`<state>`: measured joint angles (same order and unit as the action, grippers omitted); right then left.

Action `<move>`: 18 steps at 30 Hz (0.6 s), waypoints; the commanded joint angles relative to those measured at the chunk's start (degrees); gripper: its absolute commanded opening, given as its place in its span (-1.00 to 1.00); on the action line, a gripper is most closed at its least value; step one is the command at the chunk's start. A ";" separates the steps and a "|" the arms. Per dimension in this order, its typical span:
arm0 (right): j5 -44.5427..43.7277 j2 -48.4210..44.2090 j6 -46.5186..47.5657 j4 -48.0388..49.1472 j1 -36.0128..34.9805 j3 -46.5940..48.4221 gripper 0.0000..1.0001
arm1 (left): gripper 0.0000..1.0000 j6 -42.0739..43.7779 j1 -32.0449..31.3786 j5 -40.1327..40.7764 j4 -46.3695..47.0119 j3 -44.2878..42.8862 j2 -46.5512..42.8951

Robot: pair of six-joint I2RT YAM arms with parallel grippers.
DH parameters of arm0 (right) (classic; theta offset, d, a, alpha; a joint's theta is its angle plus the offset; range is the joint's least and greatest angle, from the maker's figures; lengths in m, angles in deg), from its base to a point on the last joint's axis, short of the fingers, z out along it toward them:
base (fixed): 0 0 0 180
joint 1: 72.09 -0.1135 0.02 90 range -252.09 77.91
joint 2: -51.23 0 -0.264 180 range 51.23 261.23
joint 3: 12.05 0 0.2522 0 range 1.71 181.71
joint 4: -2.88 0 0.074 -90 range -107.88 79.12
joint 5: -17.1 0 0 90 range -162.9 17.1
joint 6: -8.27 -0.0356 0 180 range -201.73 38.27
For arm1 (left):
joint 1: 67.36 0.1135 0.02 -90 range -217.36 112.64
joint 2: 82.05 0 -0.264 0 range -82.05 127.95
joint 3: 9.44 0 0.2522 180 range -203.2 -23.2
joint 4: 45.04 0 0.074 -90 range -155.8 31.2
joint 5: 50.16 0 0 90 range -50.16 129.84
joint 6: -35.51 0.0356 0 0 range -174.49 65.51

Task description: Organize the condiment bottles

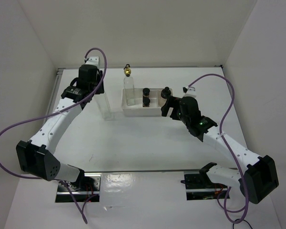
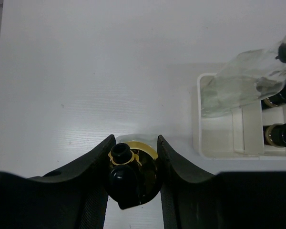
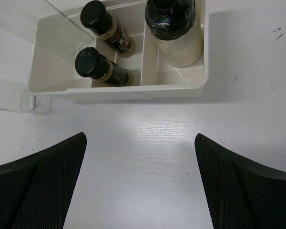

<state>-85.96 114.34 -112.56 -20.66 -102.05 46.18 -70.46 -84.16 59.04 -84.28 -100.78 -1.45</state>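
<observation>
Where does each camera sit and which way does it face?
Top external: above, behind the bases, looking down on the table; left arm and right arm show.
Left wrist: looks down past its jaws, shut on a glass bottle.
Right wrist: looks down over open jaws at the tray.
Shared: tray and spice jars, all three.

Site note: you are in a robotics lab test cell, not a kitchen. Plain white walls (image 1: 148, 28) box in a bare white counter (image 1: 148, 143) on three sides. The left arm (image 1: 57, 126) and the right arm (image 1: 229, 145) sit on metal base plates (image 1: 93, 186) at the near edge. Purple cables (image 1: 14, 124) loop loose. The only household goods: a white tray (image 1: 138, 113) with spice jars (image 1: 146, 100) and bottles, and a glass bottle (image 1: 105, 105) near it.
</observation>
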 commanded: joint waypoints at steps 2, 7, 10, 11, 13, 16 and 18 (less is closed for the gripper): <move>-0.56 -1.41 -0.02 1.87 0.42 0.80 0.96 | -0.79 2.43 -0.52 -2.40 -0.01 -7.39 -2.11; -1.09 -1.41 -0.02 1.87 0.42 0.80 0.96 | -0.82 2.43 -1.66 -5.13 -4.23 -12.85 -1.59; -1.09 -1.41 -0.02 1.87 0.42 0.80 0.96 | -0.82 2.43 -2.71 -5.84 -6.42 -17.68 -0.01; -1.09 -1.41 -0.02 1.87 0.42 0.80 0.96 | -0.82 2.43 -3.50 -5.84 -6.95 -19.00 0.61; -1.09 -0.89 -0.02 1.87 0.42 0.80 0.96 | -0.82 2.43 -4.30 -5.84 -9.06 -23.55 2.53; -1.09 -0.89 -0.02 1.87 0.42 0.80 0.96 | -0.82 3.05 -6.57 -5.84 -11.87 -28.14 5.26; -1.70 -1.50 -0.02 1.87 0.42 0.80 0.96 | -0.82 3.05 -7.45 -6.45 -12.67 -31.39 6.32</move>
<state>-86.05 114.34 -112.56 -20.64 -102.05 46.18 -68.27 -90.24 53.84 -97.52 -127.31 3.77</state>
